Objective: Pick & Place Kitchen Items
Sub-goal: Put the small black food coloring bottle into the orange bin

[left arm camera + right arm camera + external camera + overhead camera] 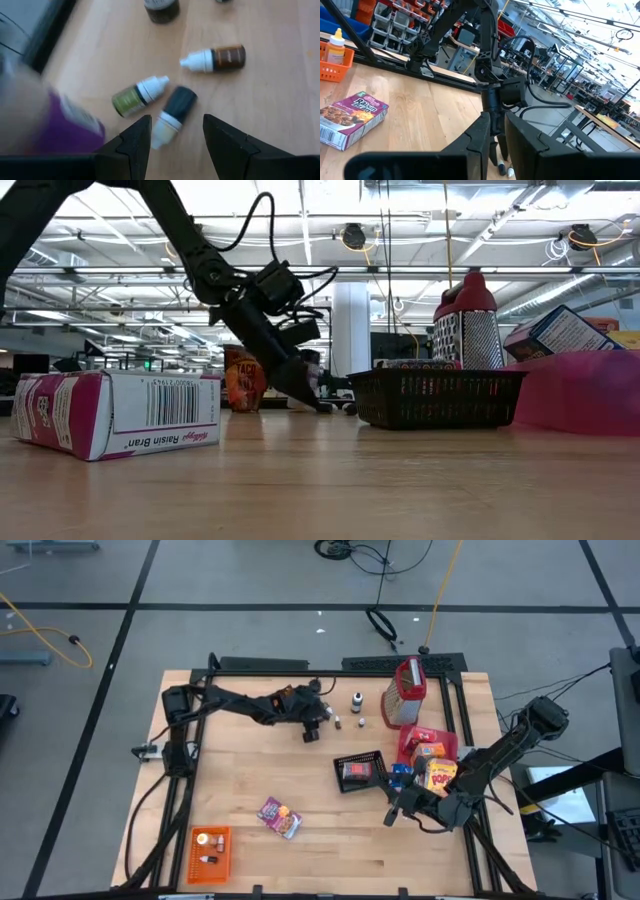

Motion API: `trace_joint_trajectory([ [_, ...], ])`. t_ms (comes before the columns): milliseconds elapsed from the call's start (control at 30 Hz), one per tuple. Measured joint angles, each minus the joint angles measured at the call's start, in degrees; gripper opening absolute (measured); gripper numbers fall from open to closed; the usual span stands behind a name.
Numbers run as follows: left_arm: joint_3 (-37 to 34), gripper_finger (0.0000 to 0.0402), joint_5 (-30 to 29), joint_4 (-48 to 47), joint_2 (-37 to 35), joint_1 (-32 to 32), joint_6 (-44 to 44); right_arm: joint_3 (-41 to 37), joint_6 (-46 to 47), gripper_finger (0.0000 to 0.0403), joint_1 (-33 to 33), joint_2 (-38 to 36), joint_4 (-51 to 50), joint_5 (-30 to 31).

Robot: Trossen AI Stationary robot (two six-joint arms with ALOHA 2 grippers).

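Observation:
Three tiny bottles lie on their sides on the wooden table at its far middle: a dark-and-white one (172, 116), a green one (134, 95) and a brown one (216, 58). My left gripper (176, 118) (312, 734) slants down over them, open. Its fingers stand on either side of the dark-and-white bottle, clear of it. A purple Raisin Bran box (279, 817) lies flat toward the near edge. My right gripper (392, 812) hovers shut and empty near the right side, above the table.
A black mesh basket (358, 771) stands mid-table, and a red tray (408, 740) with boxes is to its right. A red-topped grater (405, 692) and more small bottles (356, 700) stand at the far edge. An orange crate (210, 853) holding small bottles is near left.

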Motion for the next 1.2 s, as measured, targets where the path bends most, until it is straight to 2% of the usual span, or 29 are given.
trace_joint_trajectory([
  [433,0.3,0.0173,2.6,0.2,1.9,0.4,1.1,0.1,0.0,0.0054,-0.7,0.0,0.0,0.0],
  [533,0.3,0.0139,2.9,-1.0,1.9,0.4,1.5,0.1,0.0,0.0054,-0.7,0.0,0.0,0.0],
  [733,0.4,0.0031,2.5,-1.2,1.9,0.4,-1.6,0.1,0.0,0.0054,-0.7,0.0,0.0,0.0],
  [767,0.4,0.0024,2.1,-1.1,1.9,0.4,-2.0,0.1,0.0,0.0054,-0.7,0.0,0.0,0.0],
  [967,0.4,0.0035,1.4,-0.9,1.9,0.1,-4.5,0.1,0.0,0.0054,-0.7,0.0,0.0,0.0],
  [1200,0.4,0.0025,0.5,-0.8,1.9,-1.8,-5.0,0.1,0.0,0.0054,-0.7,0.0,0.0,0.0],
])
